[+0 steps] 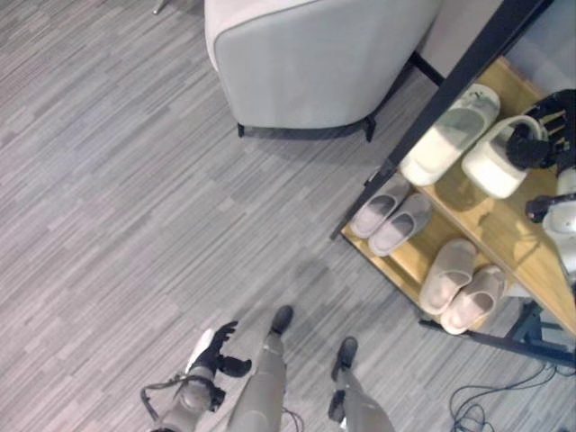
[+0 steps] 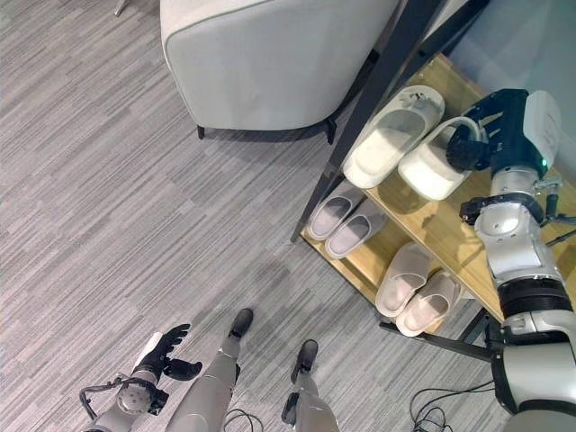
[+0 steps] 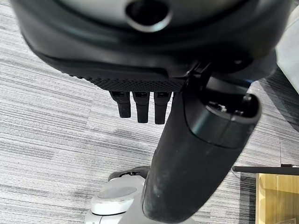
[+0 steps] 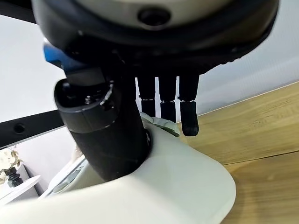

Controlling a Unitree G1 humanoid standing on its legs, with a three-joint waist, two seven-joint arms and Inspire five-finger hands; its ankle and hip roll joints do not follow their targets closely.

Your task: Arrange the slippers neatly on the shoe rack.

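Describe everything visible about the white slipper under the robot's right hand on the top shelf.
The white slipper is a smooth, thick-soled slide with a wide strap, of what looks like foam or rubber. It is held tilted, one end raised off the shoe rack's wooden top shelf, beside its matching slipper, the two close and roughly parallel. The right hand rests on its strap end; in the right wrist view the thumb presses on the strap and the fingers reach over it, apparently gripping it.

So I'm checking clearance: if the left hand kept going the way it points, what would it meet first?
The left hand points over bare floor; the way looks free, though depth is unclear.
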